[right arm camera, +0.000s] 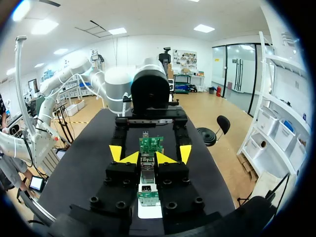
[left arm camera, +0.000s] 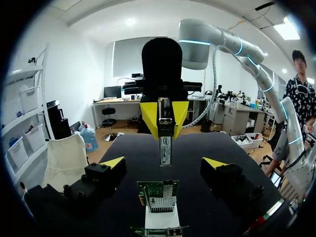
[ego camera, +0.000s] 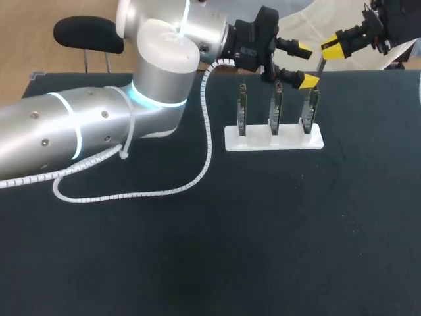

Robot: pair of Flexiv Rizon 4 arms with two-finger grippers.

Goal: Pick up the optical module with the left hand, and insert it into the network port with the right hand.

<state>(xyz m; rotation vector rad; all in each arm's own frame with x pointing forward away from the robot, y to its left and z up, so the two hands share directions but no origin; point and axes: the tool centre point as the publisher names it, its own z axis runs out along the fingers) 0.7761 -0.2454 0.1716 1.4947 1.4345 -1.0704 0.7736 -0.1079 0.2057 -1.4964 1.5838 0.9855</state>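
Module (left arm camera: 165, 144) hangs upright, clenched in the right jaws, over the 3 o'clock end of the white rack (ego camera: 273, 139). It is just above the end circuit card (left arm camera: 158, 195). The left jaws are released, spread wide on either side of the module without touching it. The rack stands toward 1 o'clock on the dark counter (ego camera: 263, 230), with three cards upright in it.

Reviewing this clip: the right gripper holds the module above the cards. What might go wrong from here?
1. The optical module hangs pinched only at its upper end by the right gripper. It may tilt and miss the port on the network card.
2. The left gripper stands open close by that card, so a descent by the right gripper may strike its fingers.
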